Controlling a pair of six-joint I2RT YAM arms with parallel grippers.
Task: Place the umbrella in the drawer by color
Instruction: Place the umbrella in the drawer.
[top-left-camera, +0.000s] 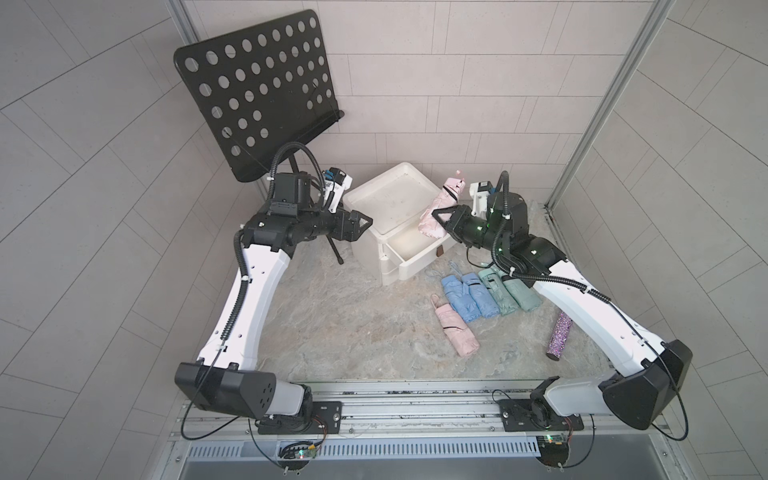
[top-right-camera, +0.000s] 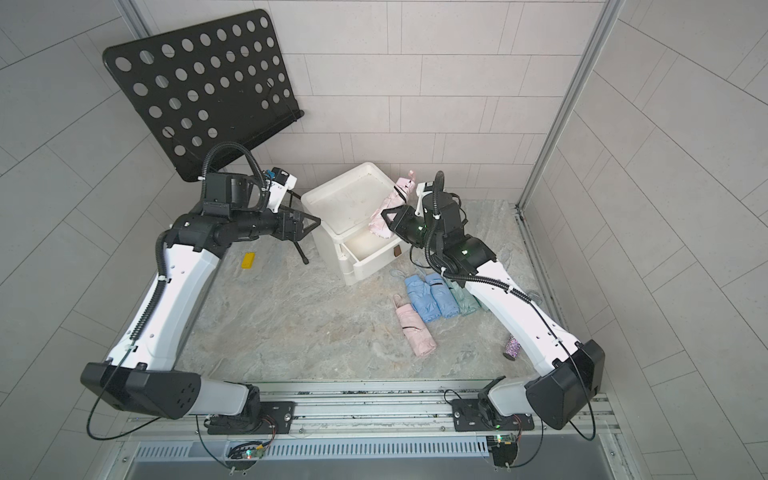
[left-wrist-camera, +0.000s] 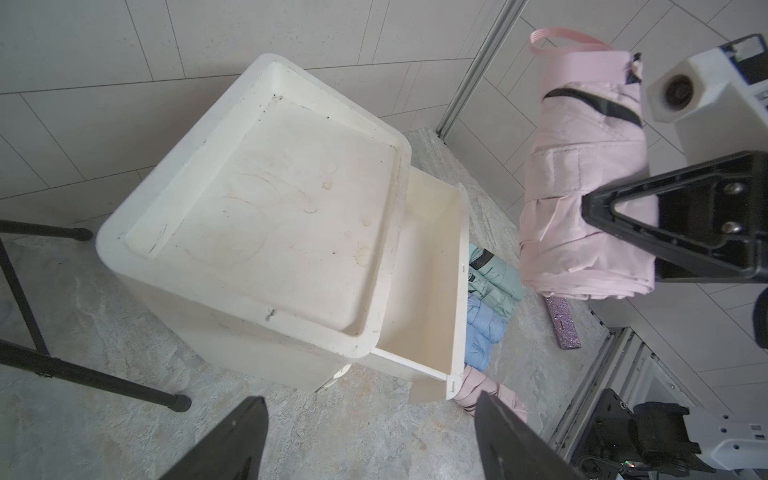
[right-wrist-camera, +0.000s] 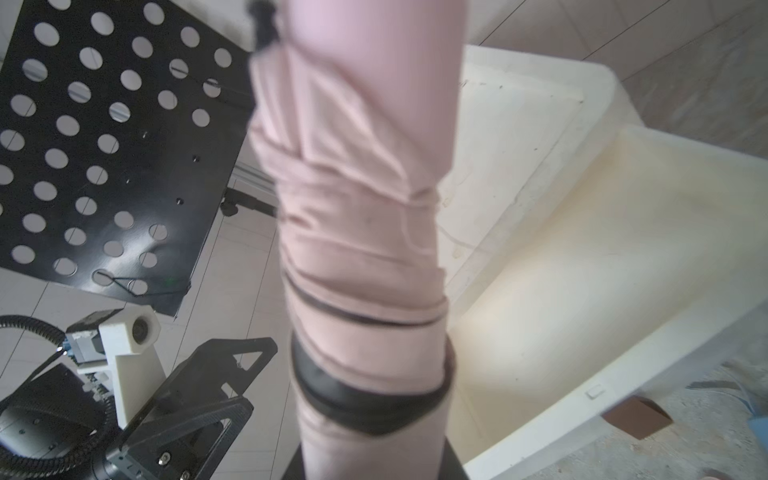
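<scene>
A white drawer unit (top-left-camera: 392, 272) stands at the back of the table, its top drawer (top-left-camera: 422, 261) pulled out and empty. My right gripper (top-left-camera: 437, 217) is shut on a folded pink umbrella (top-left-camera: 441, 203), held tilted with its lower end over the open drawer. In the right wrist view the pink umbrella (right-wrist-camera: 361, 208) fills the middle, and the drawer (right-wrist-camera: 582, 270) lies beside it. My left gripper (top-left-camera: 365, 222) is open and holds nothing, just left of the unit. The left wrist view shows the drawer unit with its open drawer.
On the table in front of the unit lie another pink umbrella (top-left-camera: 455, 328), two blue umbrellas (top-left-camera: 467, 297) and two mint-green umbrellas (top-left-camera: 507, 293). A glittery purple tube (top-left-camera: 559, 336) lies by the right arm. A black perforated music stand (top-left-camera: 253, 91) rises at the back left. A small yellow block (top-right-camera: 248, 260) lies at the left.
</scene>
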